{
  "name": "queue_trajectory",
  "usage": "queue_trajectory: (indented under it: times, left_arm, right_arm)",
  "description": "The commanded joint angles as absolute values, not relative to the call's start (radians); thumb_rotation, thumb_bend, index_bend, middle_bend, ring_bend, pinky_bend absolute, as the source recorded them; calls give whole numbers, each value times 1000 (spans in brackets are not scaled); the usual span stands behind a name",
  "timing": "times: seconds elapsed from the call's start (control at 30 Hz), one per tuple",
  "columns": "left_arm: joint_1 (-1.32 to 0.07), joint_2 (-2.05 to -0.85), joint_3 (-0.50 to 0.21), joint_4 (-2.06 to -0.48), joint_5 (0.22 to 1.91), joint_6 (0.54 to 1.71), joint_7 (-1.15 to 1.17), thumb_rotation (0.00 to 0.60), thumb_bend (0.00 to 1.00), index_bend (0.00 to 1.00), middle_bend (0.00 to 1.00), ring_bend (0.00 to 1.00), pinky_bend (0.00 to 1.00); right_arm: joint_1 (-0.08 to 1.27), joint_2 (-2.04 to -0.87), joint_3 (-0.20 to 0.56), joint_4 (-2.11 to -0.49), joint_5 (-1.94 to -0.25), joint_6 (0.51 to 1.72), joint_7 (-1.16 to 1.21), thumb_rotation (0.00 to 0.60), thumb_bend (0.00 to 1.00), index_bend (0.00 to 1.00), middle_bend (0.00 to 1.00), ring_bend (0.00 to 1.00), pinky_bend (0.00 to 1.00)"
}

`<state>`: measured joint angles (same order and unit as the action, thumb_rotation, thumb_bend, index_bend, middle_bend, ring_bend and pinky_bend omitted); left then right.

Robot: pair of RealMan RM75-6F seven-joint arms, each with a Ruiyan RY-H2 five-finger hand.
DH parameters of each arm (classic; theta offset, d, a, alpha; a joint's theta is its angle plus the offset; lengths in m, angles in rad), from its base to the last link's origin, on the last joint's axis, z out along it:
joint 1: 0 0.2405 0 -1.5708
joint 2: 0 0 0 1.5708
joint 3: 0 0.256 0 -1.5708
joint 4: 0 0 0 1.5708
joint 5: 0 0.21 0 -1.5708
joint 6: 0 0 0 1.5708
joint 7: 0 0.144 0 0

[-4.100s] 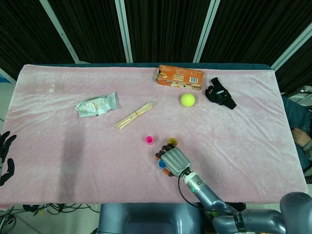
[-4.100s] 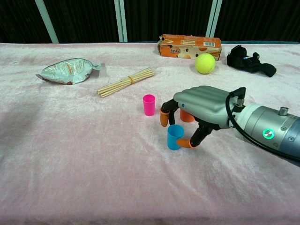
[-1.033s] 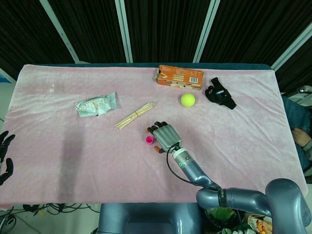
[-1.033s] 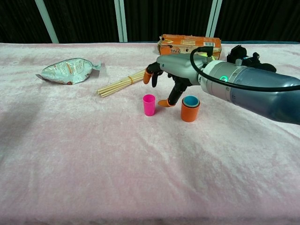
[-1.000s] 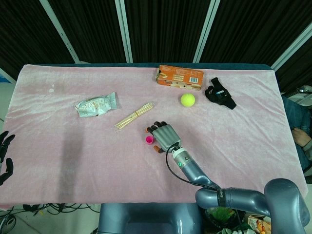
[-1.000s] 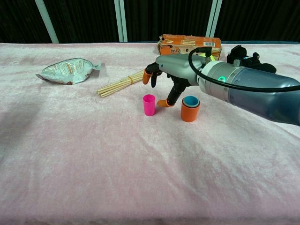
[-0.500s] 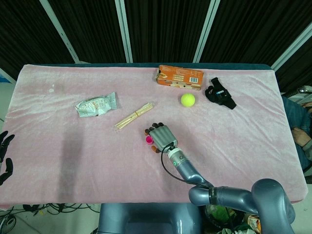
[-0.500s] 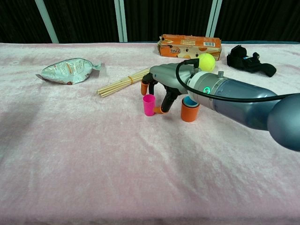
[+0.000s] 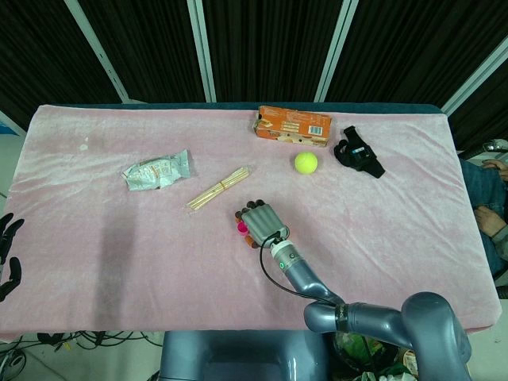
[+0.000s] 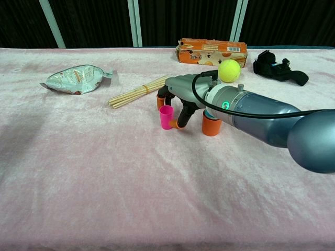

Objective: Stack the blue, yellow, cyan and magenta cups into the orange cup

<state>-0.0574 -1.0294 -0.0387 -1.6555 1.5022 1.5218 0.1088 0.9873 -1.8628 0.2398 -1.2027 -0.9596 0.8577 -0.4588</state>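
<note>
The magenta cup (image 10: 166,116) stands upright on the pink cloth, and only a sliver of it (image 9: 241,228) shows beside the hand in the head view. My right hand (image 10: 180,95) reaches over it from the right. Fingers (image 10: 160,101) curl behind the cup and the thumb tip touches its lower right side, pinching it. Just right of it stands the orange cup (image 10: 211,125), its top hidden by my wrist; the hand covers it in the head view. My left hand (image 9: 8,252) hangs off the table's left edge, fingers apart, holding nothing.
A bundle of wooden sticks (image 10: 138,91) lies just behind the hand. A snack bag (image 10: 76,78) is at the far left. An orange box (image 10: 212,51), a tennis ball (image 10: 229,70) and a black strap (image 10: 277,68) sit at the back right.
My right hand moved from the blue cup to the orange cup, then left and down over the magenta cup; in the last half second its fingers closed onto it.
</note>
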Motion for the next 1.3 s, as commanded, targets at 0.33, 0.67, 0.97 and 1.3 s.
queue_trajectory:
  times: [0.33,0.67,0.97,1.3]
  left_arm:
    - [-56,-1031,-41,-1653,1499,1526,109,600,707,89,23,0,7]
    - [-56,-1032,-41,-1654,1500,1525,112,600,707,89,22,0,7]
    - [-56,-1033,-39,-1653,1505,1527,131,600,707,89,22,0,7]
    - [-55,-1034,-40,-1657,1504,1530,139,600,707,89,22,0,7]
  right_arm:
    - [988,-1878,249,-1182,-977,853,-433,600,310,478,449,246,211]
    - [979,-1846,267,-1219,-988,874,-427,600,310,489,453,249,210]
    - [924,-1659,259,-1449,-978,908,-462,600,312,505,452,249,210]
    - [859,-1489,247,-1665,-963,971,-468,600,312,506,456,249,210]
